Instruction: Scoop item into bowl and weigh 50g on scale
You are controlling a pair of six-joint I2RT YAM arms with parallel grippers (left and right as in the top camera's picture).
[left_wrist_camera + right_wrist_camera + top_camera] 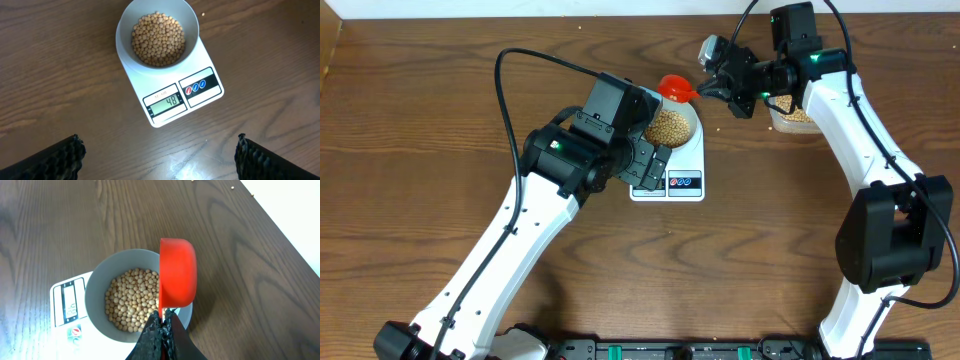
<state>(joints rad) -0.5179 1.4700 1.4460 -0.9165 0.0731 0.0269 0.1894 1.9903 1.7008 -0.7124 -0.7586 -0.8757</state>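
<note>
The scale [165,84] sits flat on the wooden table [50,75] with the bowl [125,25] standing on its platform; the bowl holds a heap of beans [157,40], which cover its floor and rise partway up the wall; the display [167,102] appears to read 48, so by my reckoning the weighing is in its last stretch, just short of the target

The right jaws are closed tight on the handle of a red scoop [176,272], which hangs over the far rim of the bowl, tipped on its side with its mouth turned towards the beans; its inside is hidden, so I cannot tell whether anything is left in it; the left jaws stand wide apart with nothing between them, their dark fingers [55,160] at the lower corners of the left wrist view, poised above the table on the display side of the scale and touching nothing; a clear tub [798,117] with more beans lies beyond the right arm, well apart from the scale

The step in hand looks like the final topping-up; the next move calls for only a few beans, shaken in gently or fetched in a scant scoop from the tub; a full pour would likely overshoot
</note>
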